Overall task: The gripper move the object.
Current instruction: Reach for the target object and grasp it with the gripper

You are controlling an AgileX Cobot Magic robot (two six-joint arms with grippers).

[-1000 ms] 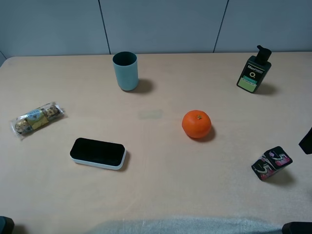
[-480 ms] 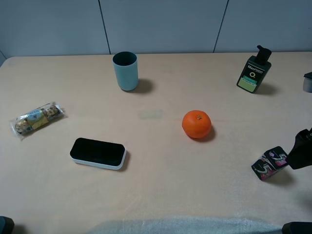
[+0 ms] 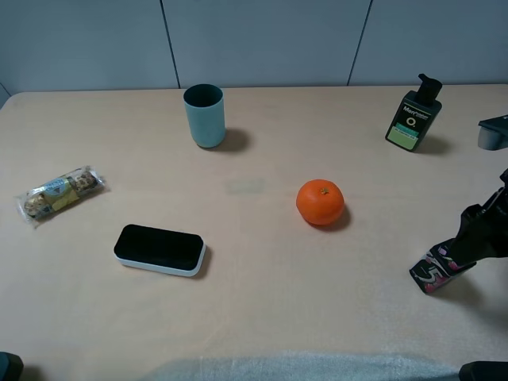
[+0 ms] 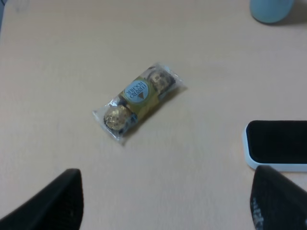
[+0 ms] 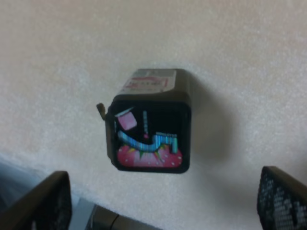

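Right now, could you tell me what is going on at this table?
The right gripper is poised at the small black box near the right edge of the table, jaws open and nothing gripped yet. The left gripper is open too, hanging near a chocolate packet without touching it. The orange, cup, pump bottle and flat case sit apart on the table, none of them handled.

The chocolate packet [image 4: 139, 101] has an oval label [image 4: 137, 92] reading "Ferrero Rocher". The black pump bottle [image 3: 410, 119] shows a big white "Q"; the smaller print above is unreadable. The sticker [image 5: 146, 81] on the small black box [image 5: 148, 139] is blurred.
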